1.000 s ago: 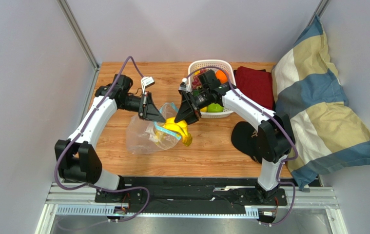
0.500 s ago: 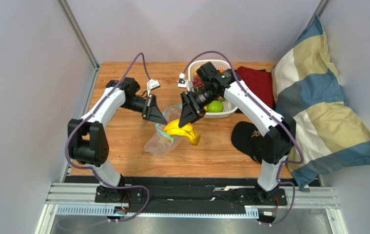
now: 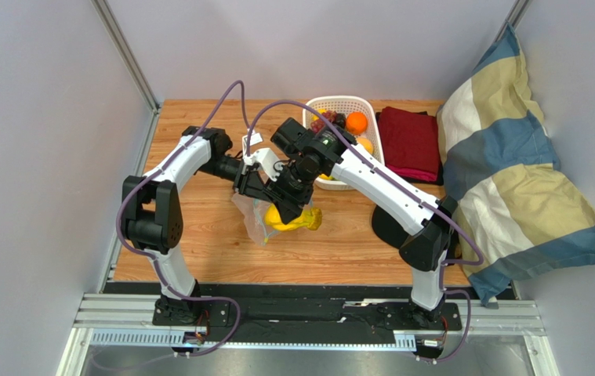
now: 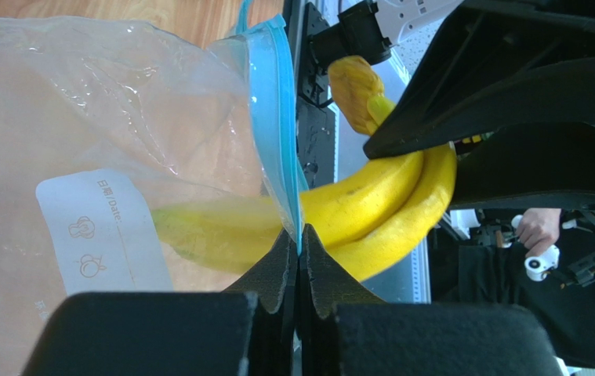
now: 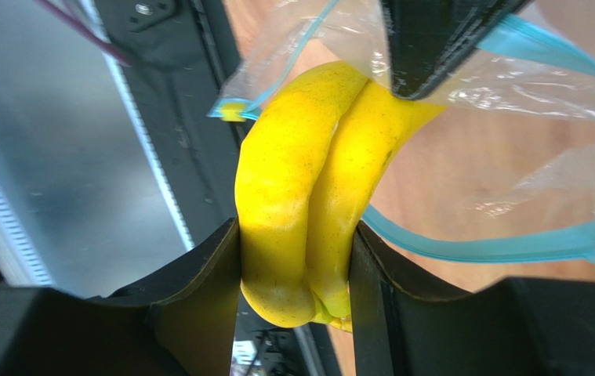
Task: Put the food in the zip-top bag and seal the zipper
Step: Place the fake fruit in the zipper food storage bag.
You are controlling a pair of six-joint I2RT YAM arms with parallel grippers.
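Observation:
My right gripper (image 5: 295, 243) is shut on the yellow banana bunch (image 5: 316, 172), also seen in the top view (image 3: 292, 219) and left wrist view (image 4: 379, 211). The bunch's far end sits inside the open mouth of the clear zip-top bag (image 3: 255, 218). My left gripper (image 4: 300, 243) is shut on the bag's teal-blue zipper (image 4: 277, 125) and holds the bag (image 4: 104, 117) up off the table. The zipper strip (image 5: 480, 247) loops round the bananas in the right wrist view. In the top view both grippers meet above the bag: the left (image 3: 252, 184), the right (image 3: 288, 200).
A white lattice basket (image 3: 313, 106) at the back holds an orange, grapes and other fruit. A dark red cloth (image 3: 410, 141) lies to its right, a black cap (image 3: 390, 215) near the right arm, and a striped pillow (image 3: 512, 164) at the far right. The wooden table (image 3: 198, 243) bears them.
Both arms have turned their grippers. The bag has been lowered and bunched upright, and the banana bunch has gone further into its mouth.

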